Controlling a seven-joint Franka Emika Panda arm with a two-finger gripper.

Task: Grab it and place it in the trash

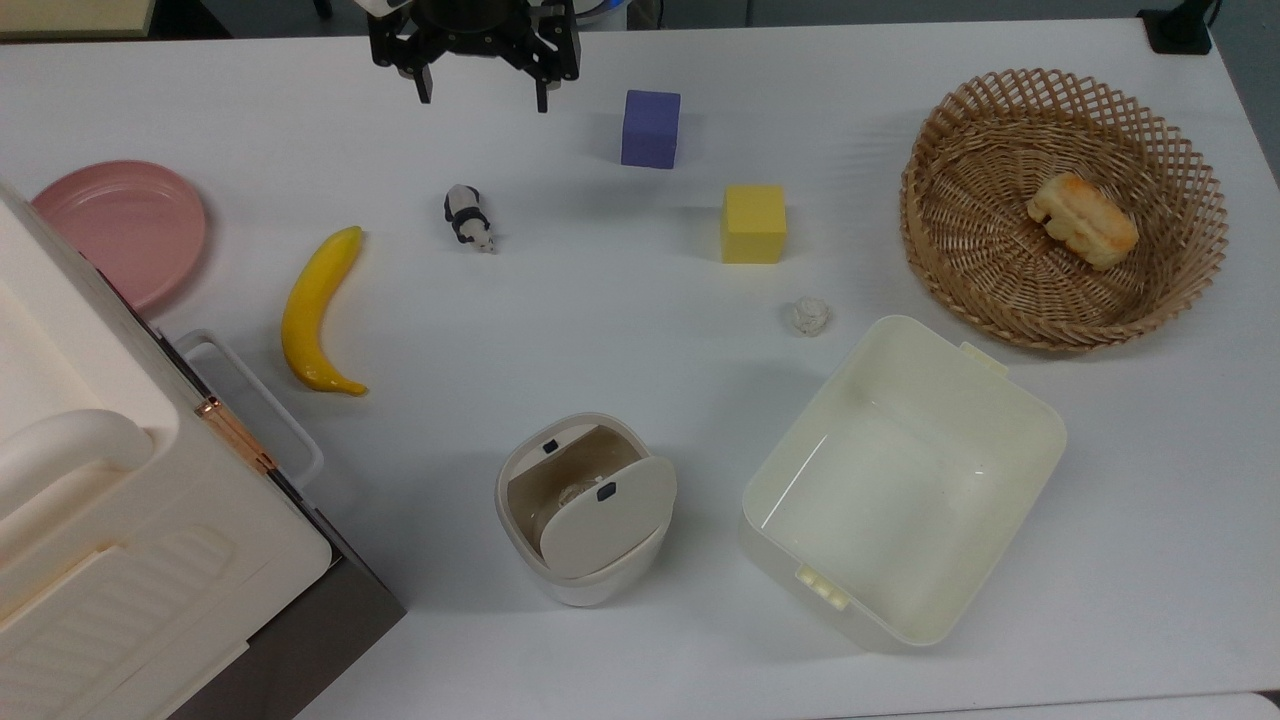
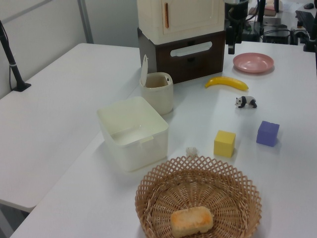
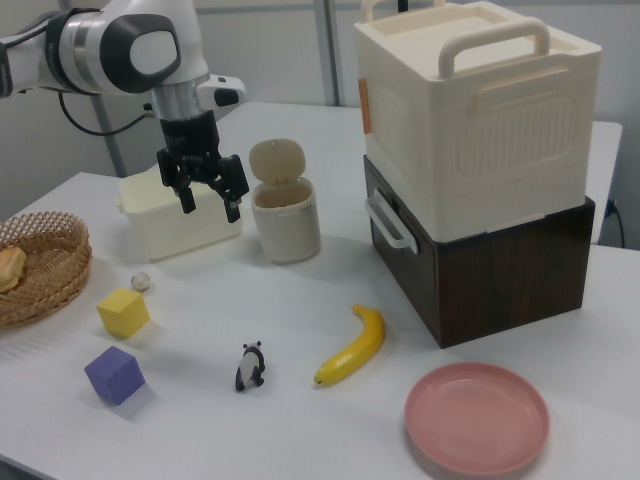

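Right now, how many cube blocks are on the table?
2. The purple cube sits near the top view's upper middle; the yellow cube lies beside it, just above the paper wad.

— Bright and even overhead, with soft shadows beside the yellow cube [image 1: 753, 223] and banana [image 1: 316, 310] on the white table [image 1: 600, 330].
— Faint glare inside the cream tub [image 1: 900, 480]. Slightly washed out in the left view; crisp enough in the right view, with mild softness toward the edges.
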